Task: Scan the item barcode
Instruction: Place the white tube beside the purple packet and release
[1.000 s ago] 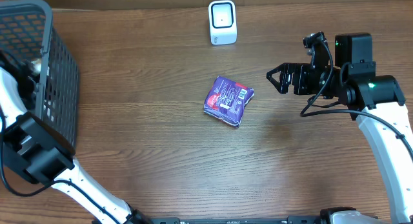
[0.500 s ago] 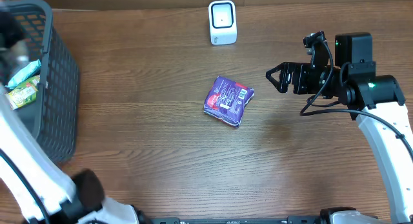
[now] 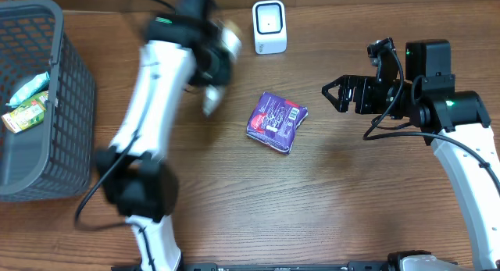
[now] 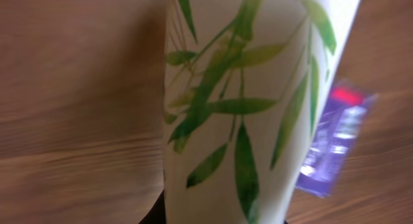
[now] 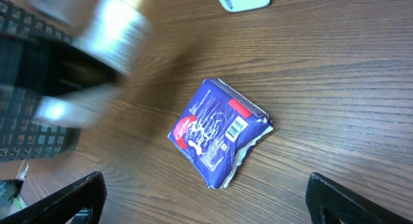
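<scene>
Left wrist view shows you the leaf-printed tube (image 4: 258, 88) filling the frame, clamped in the left end effector (image 3: 208, 64), upper centre in the overhead view, its long axis blurred. The scanner (image 3: 269, 26) stands just right of it, so your left arm is nearer. The right end effector (image 3: 336, 95) hangs spread wide and empty, beyond the purple packet (image 3: 276, 121) on the worktop (image 3: 234, 193).

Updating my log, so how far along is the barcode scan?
Done, perhaps: the purple packet, lying on the table. In hand: the left gripper grips a leaf-print tube, blurred, near the scanner. Left: presenting it to the scanner; more items sit in the basket.
</scene>
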You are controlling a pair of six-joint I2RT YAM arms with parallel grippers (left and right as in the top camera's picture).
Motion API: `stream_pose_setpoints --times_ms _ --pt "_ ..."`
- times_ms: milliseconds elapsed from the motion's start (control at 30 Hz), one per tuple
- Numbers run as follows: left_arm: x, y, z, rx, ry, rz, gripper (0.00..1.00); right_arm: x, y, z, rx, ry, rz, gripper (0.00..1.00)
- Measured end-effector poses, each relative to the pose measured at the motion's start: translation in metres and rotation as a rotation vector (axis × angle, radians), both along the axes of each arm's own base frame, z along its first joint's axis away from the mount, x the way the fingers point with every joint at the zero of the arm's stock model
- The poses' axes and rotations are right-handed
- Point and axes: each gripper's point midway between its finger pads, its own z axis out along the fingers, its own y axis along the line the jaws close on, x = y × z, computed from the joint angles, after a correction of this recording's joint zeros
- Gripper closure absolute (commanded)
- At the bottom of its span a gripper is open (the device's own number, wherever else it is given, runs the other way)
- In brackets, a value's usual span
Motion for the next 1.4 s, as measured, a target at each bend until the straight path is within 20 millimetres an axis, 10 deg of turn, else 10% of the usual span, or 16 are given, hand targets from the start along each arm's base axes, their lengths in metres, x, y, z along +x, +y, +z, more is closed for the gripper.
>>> stream_pose_setpoints --times_ms 200,400,533,733,933,1033,1200,1400 --pt "-0.026 -0.028 -0.094 0.058 0.199 -0.081 0.96 -0.002 0.000 -0.002 -0.001 0.011 0.000 0.01" --pt "-0.027 -0.031 -0.111 0.063 0.231 -0.086 0.50 -0.003 0.000 -0.002 -0.001 0.015 0.000 0.01" --pt "-0.034 -0.033 -0.110 0.045 0.262 -0.085 0.42 -0.002 0.000 -0.002 -0.002 0.014 -0.001 0.01" --pt "-0.040 -0.040 -0.075 0.018 0.298 -0.095 0.43 -0.001 -0.001 -0.001 -0.004 0.007 -0.002 0.01" --pt "0.009 -0.033 0.038 -0.076 0.018 -0.059 0.40 -0.001 -0.001 -0.001 -0.003 0.007 -0.002 0.01" --pt "0.034 0.016 0.123 -0.100 -0.231 0.059 0.39 -0.001 -0.001 -0.001 -0.003 0.007 -0.002 0.00" --pt "0.010 0.176 0.244 0.015 -0.568 0.462 0.39 -0.001 -0.001 -0.001 -0.004 0.009 -0.003 0.01" --pt "-0.041 0.316 0.262 0.147 -0.610 0.897 0.39 -0.001 -0.001 -0.002 -0.004 0.009 -0.002 0.01"
